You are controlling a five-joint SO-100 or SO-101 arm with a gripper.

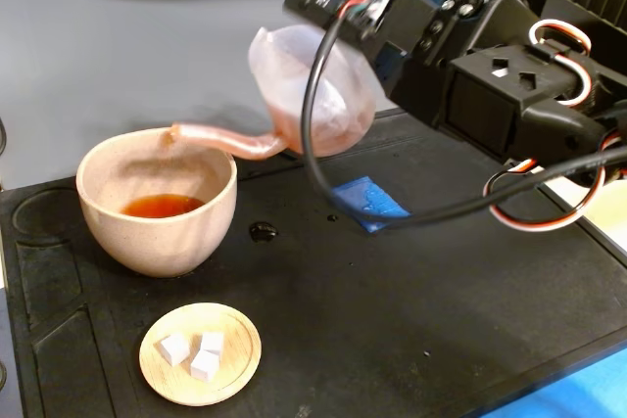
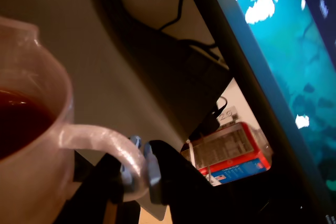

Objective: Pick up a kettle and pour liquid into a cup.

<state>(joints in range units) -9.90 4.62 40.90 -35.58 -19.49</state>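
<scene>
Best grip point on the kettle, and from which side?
The loop handle, from the side opposite the spout. It is the only loop that stands off the wide conical kettle, and the claw is already shut on it in the wrist view, with the spout tip over the cup.

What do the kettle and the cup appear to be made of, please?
The kettle looks like thin translucent plastic: pinkish-white, and dark liquid shows through its open top in the wrist view. The cup seems to be ceramic or stoneware, though that is not certain: thick rim, matte beige-pink surface with fine speckles.
</scene>
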